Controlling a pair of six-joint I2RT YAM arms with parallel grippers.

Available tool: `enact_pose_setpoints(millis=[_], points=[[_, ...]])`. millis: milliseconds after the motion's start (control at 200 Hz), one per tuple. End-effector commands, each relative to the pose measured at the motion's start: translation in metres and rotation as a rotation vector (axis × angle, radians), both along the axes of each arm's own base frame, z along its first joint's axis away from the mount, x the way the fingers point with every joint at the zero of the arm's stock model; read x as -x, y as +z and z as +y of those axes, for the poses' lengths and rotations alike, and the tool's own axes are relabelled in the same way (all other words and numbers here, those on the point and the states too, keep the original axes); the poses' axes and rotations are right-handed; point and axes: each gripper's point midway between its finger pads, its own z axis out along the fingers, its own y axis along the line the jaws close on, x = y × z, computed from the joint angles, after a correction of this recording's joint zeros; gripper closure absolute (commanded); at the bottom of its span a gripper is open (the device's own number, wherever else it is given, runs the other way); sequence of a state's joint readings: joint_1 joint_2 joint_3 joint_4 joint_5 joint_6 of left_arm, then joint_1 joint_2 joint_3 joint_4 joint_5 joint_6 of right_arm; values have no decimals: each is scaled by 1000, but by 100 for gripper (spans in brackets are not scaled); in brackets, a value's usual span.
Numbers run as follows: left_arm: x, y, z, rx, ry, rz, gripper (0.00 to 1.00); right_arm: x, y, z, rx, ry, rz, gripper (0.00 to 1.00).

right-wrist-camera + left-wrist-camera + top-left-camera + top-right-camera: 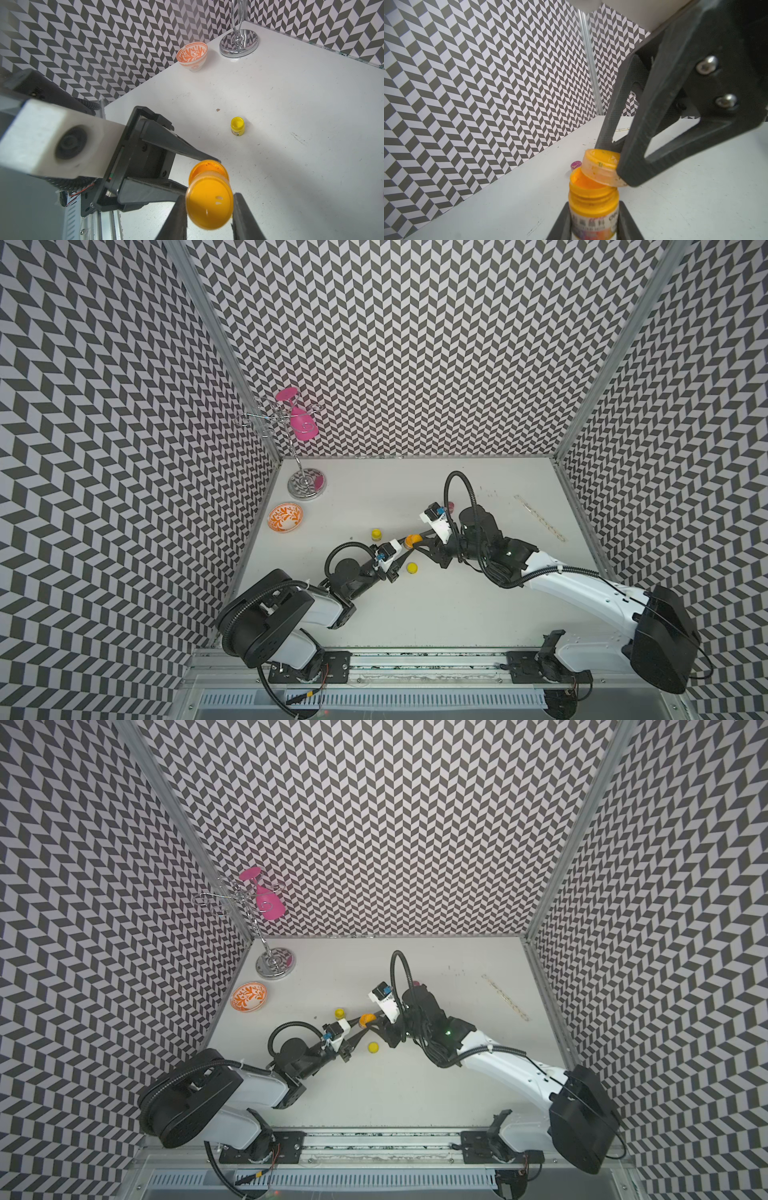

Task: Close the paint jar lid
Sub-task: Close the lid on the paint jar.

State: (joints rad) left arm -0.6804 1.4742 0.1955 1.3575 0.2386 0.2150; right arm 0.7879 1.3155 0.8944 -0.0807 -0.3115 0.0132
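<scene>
Orange plastic paint jar [592, 199], translucent orange-stained round lid [600, 168]. Near that jar: small yellow paint jar [376, 534], round yellow cap [412, 568]. Ceramic bowl [285, 518] orange floral on white. Pink wine glass [303, 423], chrome wire rack [306, 485]. Walls [415, 344] black-white chevron; surface [415, 605] white.

Glossy plastic paint jar [593, 202], lid [600, 166]; mirror-chrome stand [239, 44]; matt scuffed table [311, 176].

Unseen around the paint jar [593, 205], left wrist view
Its base is running off the edge; its label is blurring; behind it, the lid [601, 168] is covering part of a small purple object [575, 165].
</scene>
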Motion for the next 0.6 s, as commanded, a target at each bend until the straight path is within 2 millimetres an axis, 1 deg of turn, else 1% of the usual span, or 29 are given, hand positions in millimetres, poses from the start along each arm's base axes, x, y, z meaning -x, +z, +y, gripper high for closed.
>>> enact_pose_setpoints(millis=[0, 165, 596], points=[[4, 13, -2, 31, -21, -31, 73, -3, 8, 6, -25, 18, -42, 73], [7, 15, -5, 35, -47, -33, 73, -5, 6, 7, -21, 7, -49, 73], [15, 16, -10, 36, -97, -43, 74, -2, -3, 13, 5, 23, -37, 73]])
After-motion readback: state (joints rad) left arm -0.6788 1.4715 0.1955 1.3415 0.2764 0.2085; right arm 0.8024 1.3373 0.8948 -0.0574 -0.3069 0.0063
